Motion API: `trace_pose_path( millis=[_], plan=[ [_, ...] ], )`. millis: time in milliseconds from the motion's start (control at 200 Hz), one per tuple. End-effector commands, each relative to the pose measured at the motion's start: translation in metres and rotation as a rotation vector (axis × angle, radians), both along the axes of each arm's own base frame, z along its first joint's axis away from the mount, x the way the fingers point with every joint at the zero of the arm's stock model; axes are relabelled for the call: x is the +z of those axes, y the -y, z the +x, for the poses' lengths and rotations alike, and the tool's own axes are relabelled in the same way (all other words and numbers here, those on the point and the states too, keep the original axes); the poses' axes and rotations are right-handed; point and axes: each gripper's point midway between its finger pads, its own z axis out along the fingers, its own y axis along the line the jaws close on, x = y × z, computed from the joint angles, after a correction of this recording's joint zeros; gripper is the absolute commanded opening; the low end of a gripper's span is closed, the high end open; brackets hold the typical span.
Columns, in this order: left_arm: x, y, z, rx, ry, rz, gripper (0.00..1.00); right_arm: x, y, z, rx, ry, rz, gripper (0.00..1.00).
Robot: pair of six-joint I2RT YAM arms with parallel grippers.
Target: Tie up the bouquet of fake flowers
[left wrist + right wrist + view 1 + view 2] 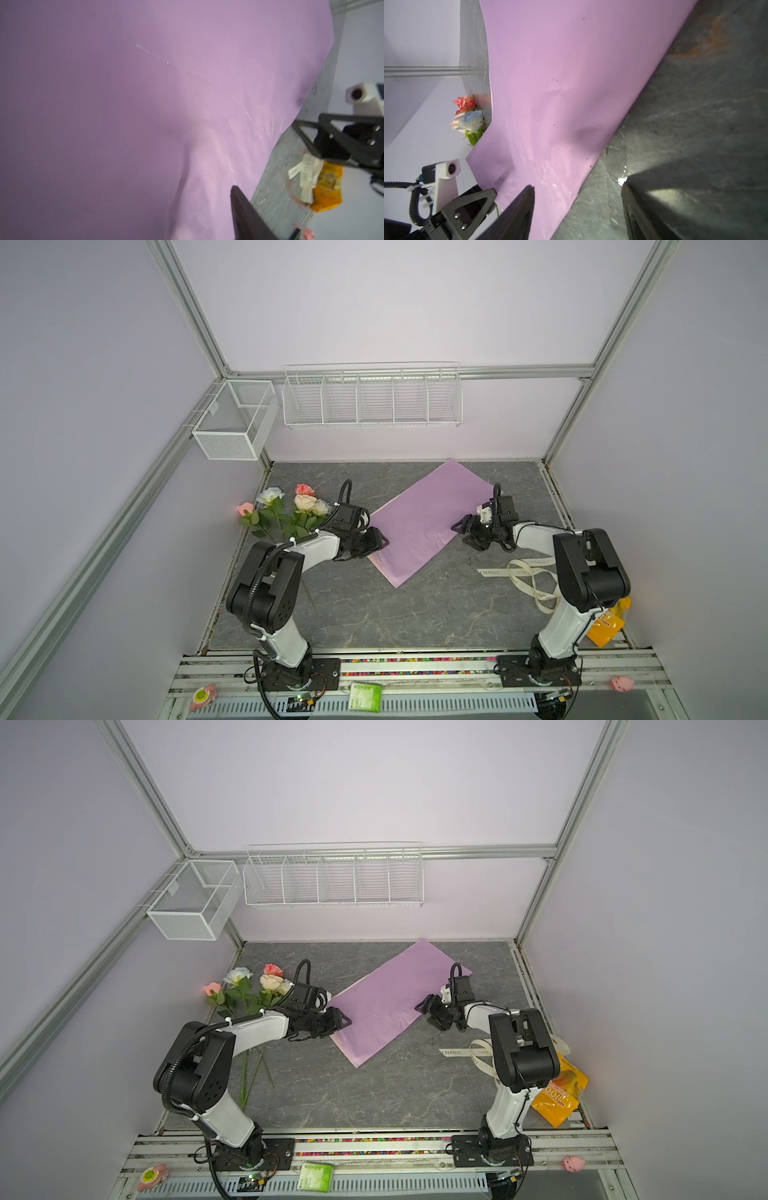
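Astride the lilac paper (424, 522)'s right edge, right gripper (463, 534), jaws wide apart.

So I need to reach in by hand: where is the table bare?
Bare: the near middle of the table, bordered by the lilac paper and the front rail. Crowded: the bouquet at left, ribbon and orange pouch at right.
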Motion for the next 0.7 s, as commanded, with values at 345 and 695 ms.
trace_pose_path(
  millis=[345,695],
  plan=[
    [0.029,0.009,-0.015,0.065,0.008,-0.175,0.00,-0.003,0.006,0.008,-0.071,-0.006,0.002,0.72],
    [0.032,0.009,-0.067,0.198,0.022,-0.190,0.00,-0.003,-0.003,0.031,-0.044,0.043,0.027,0.67]
  ],
)
